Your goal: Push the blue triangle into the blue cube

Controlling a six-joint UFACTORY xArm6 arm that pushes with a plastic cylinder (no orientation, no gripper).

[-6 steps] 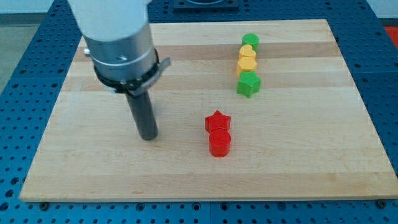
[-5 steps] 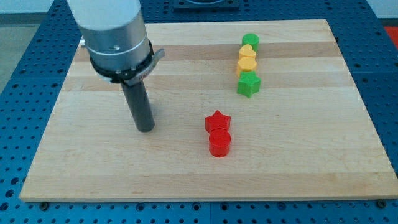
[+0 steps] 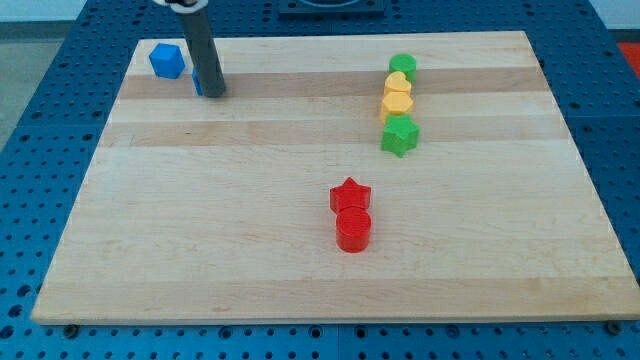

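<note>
The blue cube (image 3: 167, 60) sits near the board's top left corner. Just to its right, a sliver of a second blue block (image 3: 198, 82) shows at the left edge of my rod; its shape is hidden, so I take it for the blue triangle. A small gap separates it from the cube. My tip (image 3: 214, 93) rests on the board right against this block's right side, to the lower right of the cube.
A column of blocks stands at the upper right: green cylinder (image 3: 402, 66), two yellow blocks (image 3: 398, 96) and a green star (image 3: 400, 135). A red star (image 3: 350, 194) and a red cylinder (image 3: 352, 230) sit below the middle of the wooden board (image 3: 330, 280).
My rod has moved from the board's left middle up toward the top left corner. The arm's body no longer covers the blue blocks, which now show.
</note>
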